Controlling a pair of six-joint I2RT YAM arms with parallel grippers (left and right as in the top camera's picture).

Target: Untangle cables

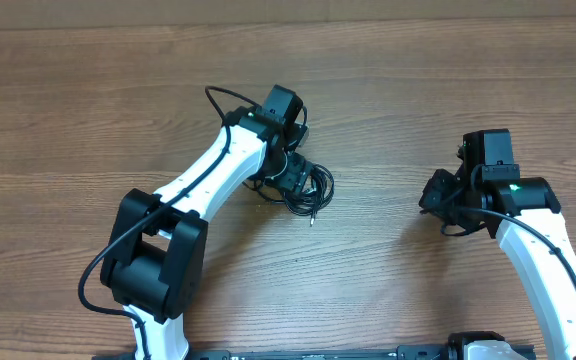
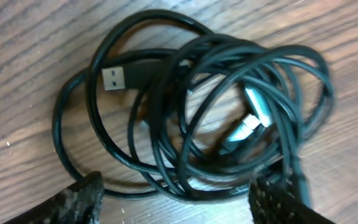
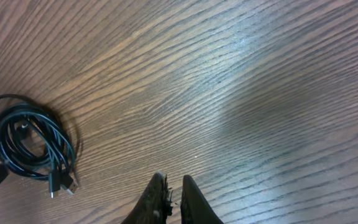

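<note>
L pincer (image 2: 179, 186) is hanging w/ jaws wide, straddling the near edge of the cables (image 1: 306, 188). These are lying as one knotted coil on the table (image 3: 241, 93), left of centre. No strand is looking gripped. One is running right beside a finger, contact unclear. R pincer (image 3: 174, 198) is sitting nearly closed, holding nothing, well apart from the coil over bare wood.

Judging by this, the step is picking a first strand. Aiming at a free end is looking better than the thick middle: the USB-A plug (image 2: 114, 78) is lying inside the outer loop w/ bare wood beside it. Narrowing the jaws first should be avoiding a scoop of several loops. R arm probably needs to be pinning the rest.

L wrist cam is showing plug detail, incl. a pale small connector (image 2: 257, 107) deep in the loops. Overhead is hiding part of the coil under the L wrist. R wrist cam is giving the coil's whole outline.
</note>
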